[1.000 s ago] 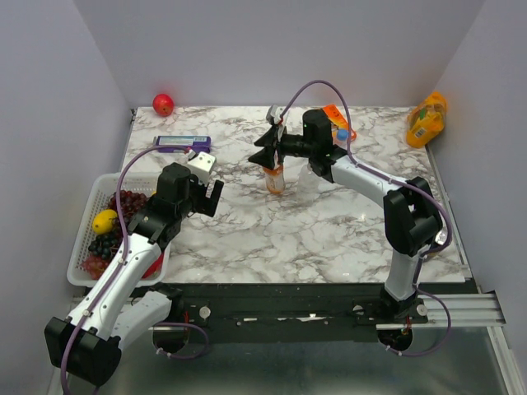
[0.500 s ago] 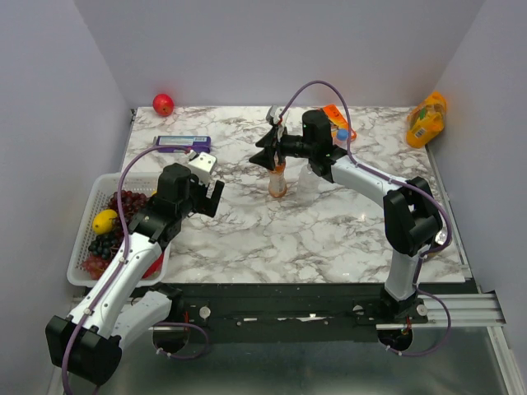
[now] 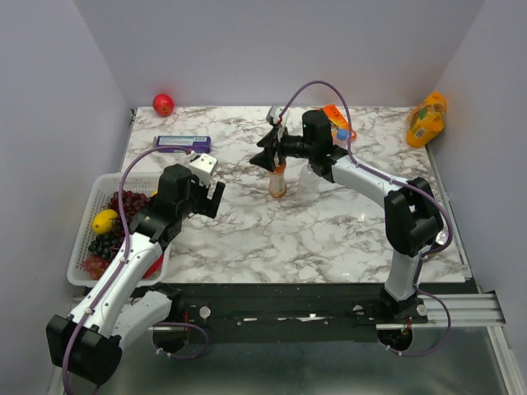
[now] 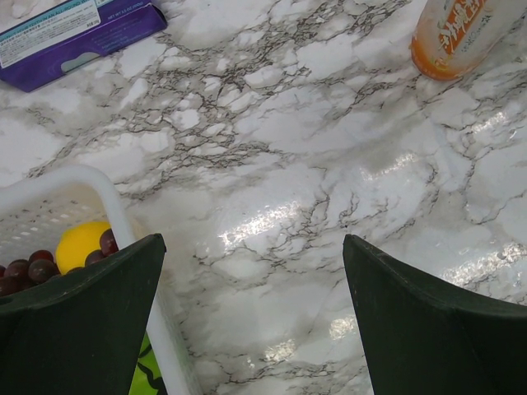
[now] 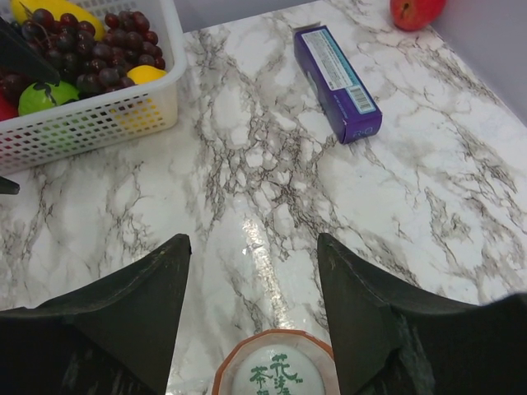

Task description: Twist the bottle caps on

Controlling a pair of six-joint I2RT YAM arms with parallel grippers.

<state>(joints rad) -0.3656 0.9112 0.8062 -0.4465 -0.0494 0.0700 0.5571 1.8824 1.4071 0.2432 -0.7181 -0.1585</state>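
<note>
A small bottle with orange liquid (image 3: pixel 277 183) stands upright mid-table. A whitish cap with green characters (image 5: pixel 276 376) sits on its mouth. My right gripper (image 3: pixel 268 156) hovers over the bottle top, open. In the right wrist view its fingers (image 5: pixel 254 240) stand apart on either side of the cap without touching it. A blue cap (image 3: pixel 342 133) lies at the back beside the right arm. My left gripper (image 3: pixel 212 194) is open and empty to the bottle's left. The left wrist view (image 4: pixel 251 240) shows the bottle's base (image 4: pixel 453 37) far off. A clear bottle is visible just right of the orange one, under the right arm.
A white basket (image 3: pixel 86 239) of fruit sits at the left edge, also in the left wrist view (image 4: pixel 99 185). A purple box (image 3: pixel 183 143) and a red apple (image 3: pixel 163 104) lie back left. A yellow-orange pouch (image 3: pixel 426 119) sits back right. An orange packet (image 3: pixel 333 115) lies behind the right arm.
The orange bottle has shifted slightly right and stands straighter. The right gripper has stayed over it and the left arm has barely moved.
</note>
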